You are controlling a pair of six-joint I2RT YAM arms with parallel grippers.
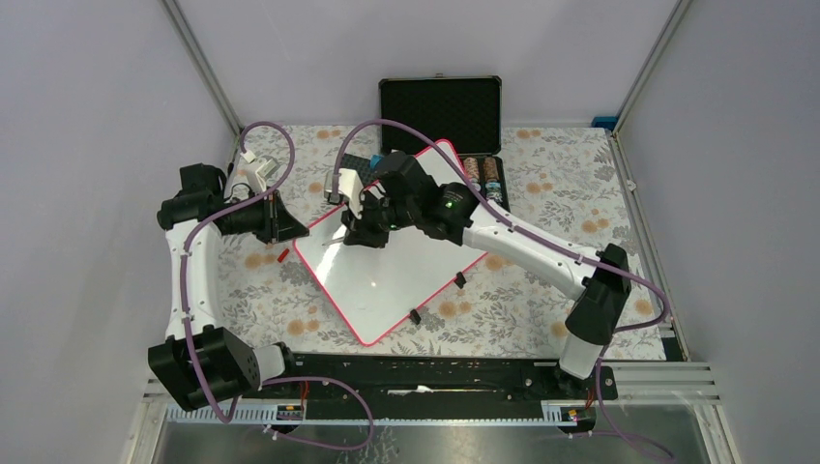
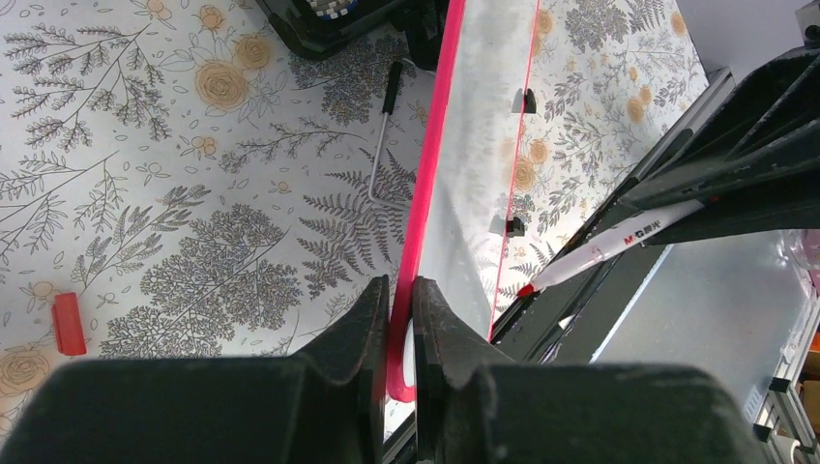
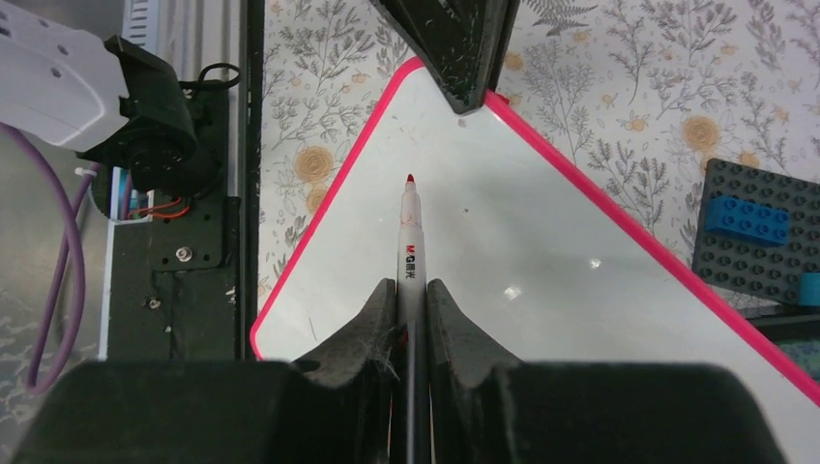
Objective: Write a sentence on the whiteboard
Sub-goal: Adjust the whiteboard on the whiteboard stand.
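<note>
The whiteboard (image 1: 387,280) lies slanted on the flowered table, white with a pink-red frame (image 2: 425,193). My left gripper (image 2: 401,285) is shut on its left corner, the frame pinched between the fingers; in the top view this gripper (image 1: 290,232) sits at the board's left edge. My right gripper (image 3: 413,290) is shut on a white marker (image 3: 411,242) whose red tip points down at the board (image 3: 541,251), near that same corner. The marker (image 2: 609,242) shows beside the board in the left wrist view too. The sentence is not in view; the visible surface is blank.
An open black case (image 1: 440,101) stands behind the board. A red cap (image 2: 68,324) lies on the table left of it, and a hex key (image 2: 382,135) lies near its edge. Two black clips (image 1: 460,280) sit on the near-right edge. A dark brick plate (image 3: 759,232) lies beyond.
</note>
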